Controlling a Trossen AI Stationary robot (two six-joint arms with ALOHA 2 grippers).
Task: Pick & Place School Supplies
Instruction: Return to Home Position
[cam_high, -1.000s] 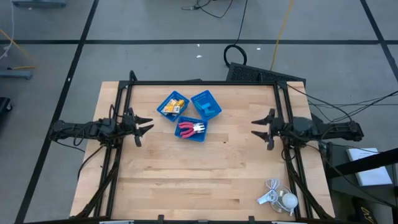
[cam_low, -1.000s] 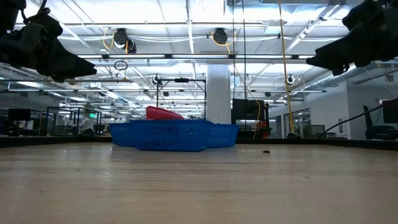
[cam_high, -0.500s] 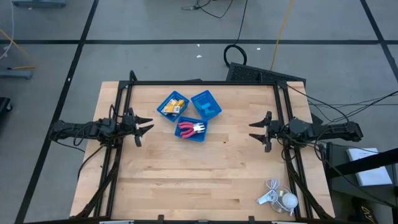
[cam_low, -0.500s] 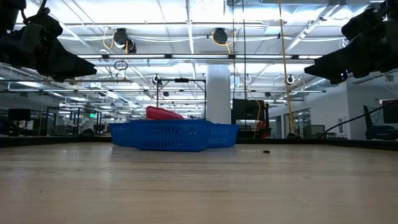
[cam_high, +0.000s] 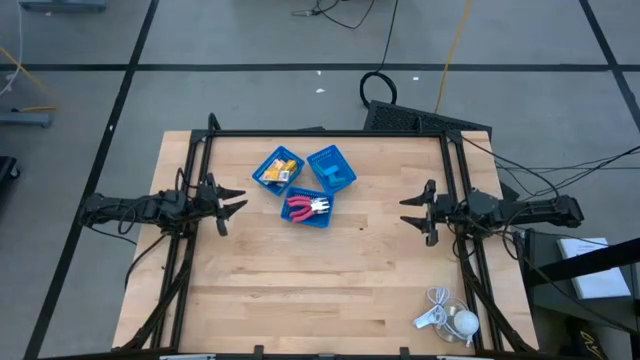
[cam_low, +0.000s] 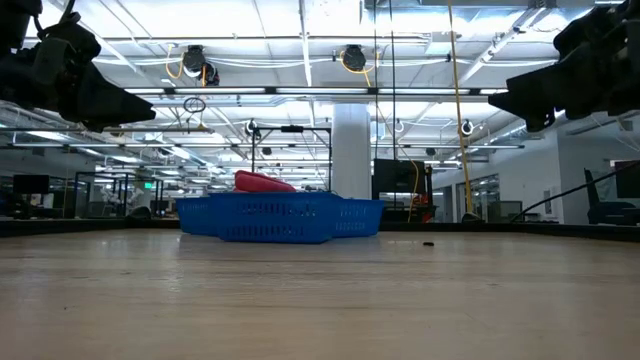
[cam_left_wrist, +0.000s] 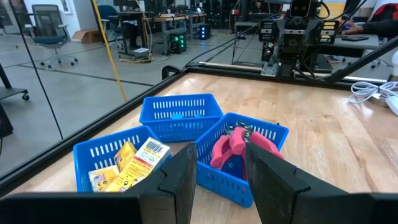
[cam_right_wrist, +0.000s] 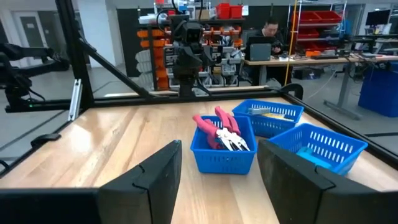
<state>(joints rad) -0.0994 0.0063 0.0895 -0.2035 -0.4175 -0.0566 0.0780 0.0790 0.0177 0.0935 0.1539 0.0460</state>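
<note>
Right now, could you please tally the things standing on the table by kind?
Blue trays: 3 (holding yellow packets, red-handled pliers, light-blue pieces)
White corded gadget: 1
Total: 4

Left gripper (cam_high: 236, 203) at nine o'clock, right gripper (cam_high: 408, 211) at three, both spread open; pliers (cam_high: 300, 207) in a tray (cam_high: 322, 221) toward eleven.

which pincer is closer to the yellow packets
Left. The left pincer hangs open a short way from the yellow packets, on their left-arm side; the right pincer is across the table, beyond the pliers tray.
</note>
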